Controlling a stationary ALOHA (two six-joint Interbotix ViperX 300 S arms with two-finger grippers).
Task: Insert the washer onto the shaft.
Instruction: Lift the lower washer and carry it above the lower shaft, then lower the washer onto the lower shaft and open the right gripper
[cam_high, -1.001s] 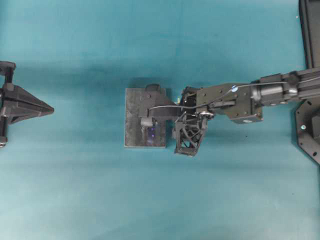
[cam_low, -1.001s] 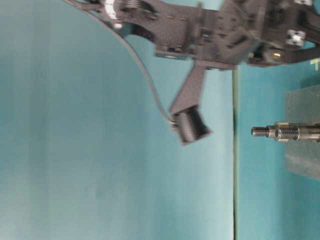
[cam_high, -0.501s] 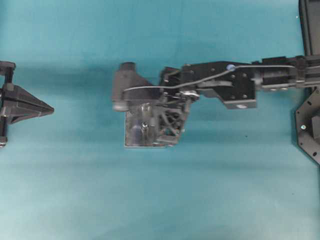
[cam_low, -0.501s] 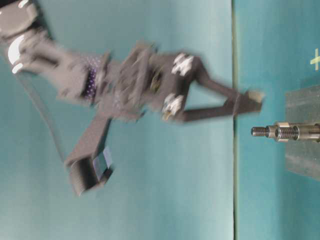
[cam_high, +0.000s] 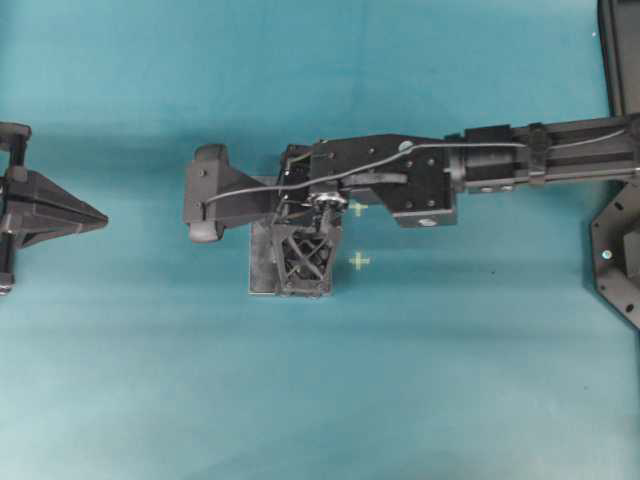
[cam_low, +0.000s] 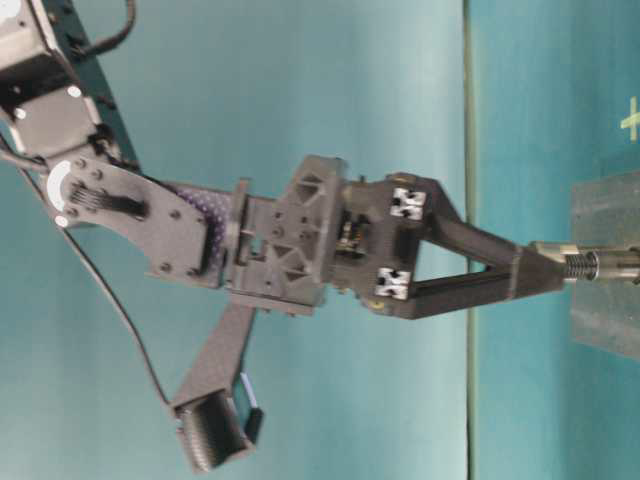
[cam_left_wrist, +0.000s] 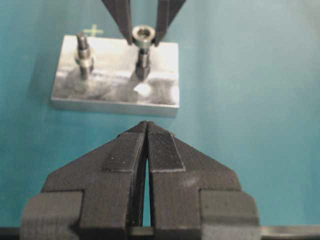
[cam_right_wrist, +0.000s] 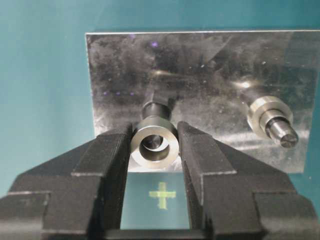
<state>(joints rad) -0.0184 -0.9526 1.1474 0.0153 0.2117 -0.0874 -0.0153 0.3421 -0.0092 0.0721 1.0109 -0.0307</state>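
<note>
Washer, a small silver metal ring (cam_right_wrist: 154, 144), sits pinched in your right claw (cam_right_wrist: 154, 150), which has swung in over the grey metal plate (cam_right_wrist: 120, 65) within the last second, lining up above the dark upright shaft (cam_right_wrist: 156, 109). Your left claw (cam_left_wrist: 146, 150) is closed, empty, well apart.

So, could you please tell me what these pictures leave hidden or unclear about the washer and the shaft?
- Overhead view: the right claw covers the shaft and washer; only the edges of the metal plate show.
- Table-level view: the claw's fingertips hide the washer, and the right edge cuts off the shaft.
- Right wrist view: the washer hides part of the shaft, so how far it is seated cannot be told.
- Left wrist view: the washer is too small for detail.
</note>
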